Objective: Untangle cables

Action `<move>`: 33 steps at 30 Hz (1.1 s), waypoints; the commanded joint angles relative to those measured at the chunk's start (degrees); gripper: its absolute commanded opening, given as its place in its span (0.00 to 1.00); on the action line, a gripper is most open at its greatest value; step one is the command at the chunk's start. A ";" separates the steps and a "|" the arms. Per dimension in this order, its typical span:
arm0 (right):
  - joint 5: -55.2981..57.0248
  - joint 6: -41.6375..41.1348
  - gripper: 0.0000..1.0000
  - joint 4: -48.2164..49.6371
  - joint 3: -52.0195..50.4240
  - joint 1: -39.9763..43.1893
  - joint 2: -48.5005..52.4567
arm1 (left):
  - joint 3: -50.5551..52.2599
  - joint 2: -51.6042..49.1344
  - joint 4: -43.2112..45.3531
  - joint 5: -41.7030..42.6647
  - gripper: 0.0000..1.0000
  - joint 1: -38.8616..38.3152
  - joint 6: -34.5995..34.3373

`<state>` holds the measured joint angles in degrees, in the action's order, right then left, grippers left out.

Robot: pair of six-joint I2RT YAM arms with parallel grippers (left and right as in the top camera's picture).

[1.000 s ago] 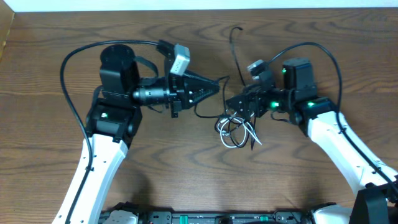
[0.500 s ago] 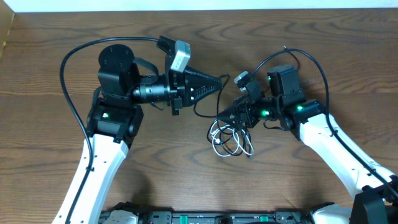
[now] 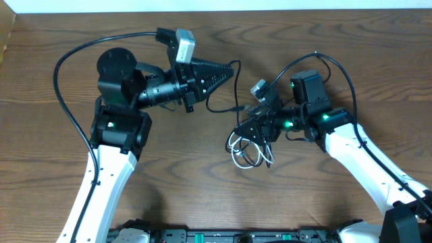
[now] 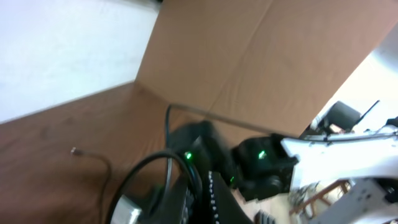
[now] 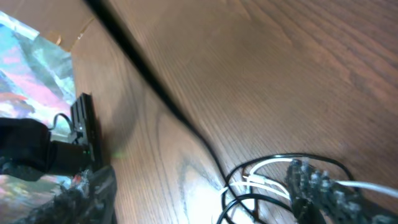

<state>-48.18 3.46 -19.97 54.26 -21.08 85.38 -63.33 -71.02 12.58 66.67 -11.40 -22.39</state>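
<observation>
The cables hang as a small tangled bundle above the wooden table. The white cable (image 3: 237, 154) forms loops, with the black cable (image 3: 210, 106) running through them. My right gripper (image 3: 255, 129) sits on the top of the bundle and is open. In the right wrist view its finger (image 5: 311, 186) is among the white loops (image 5: 261, 183) and black loops (image 5: 249, 202). My left gripper (image 3: 228, 67) is shut on the black cable near its end, holding it up and away from the bundle. The left wrist view is blurred.
The wooden table (image 3: 202, 182) fills the overhead view. A cardboard wall (image 3: 5, 34) stands at the far left, and cardboard panels (image 4: 249, 56) show in the left wrist view. Thick black robot wires arch over both arms (image 3: 74, 61).
My left gripper has risen up and back, pulling the black cable out from the bundle. My right gripper has shifted toward me with the bundle and is still moving.
</observation>
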 commanded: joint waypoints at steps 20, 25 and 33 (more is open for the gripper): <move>3.72 1.29 0.36 10.62 0.42 -3.74 0.15 | -0.66 0.42 17.57 2.84 0.08 0.07 -25.99; 6.93 1.27 0.17 11.04 0.44 -5.16 0.15 | -0.66 0.42 17.55 3.39 0.07 0.09 -25.97; 22.18 -7.41 0.01 7.98 0.44 -1.90 0.13 | -0.66 -0.66 -0.02 4.46 0.33 0.09 -6.60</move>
<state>-34.81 1.39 -11.40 54.26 -25.19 85.41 -63.55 -71.13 21.37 69.93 -11.42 -42.92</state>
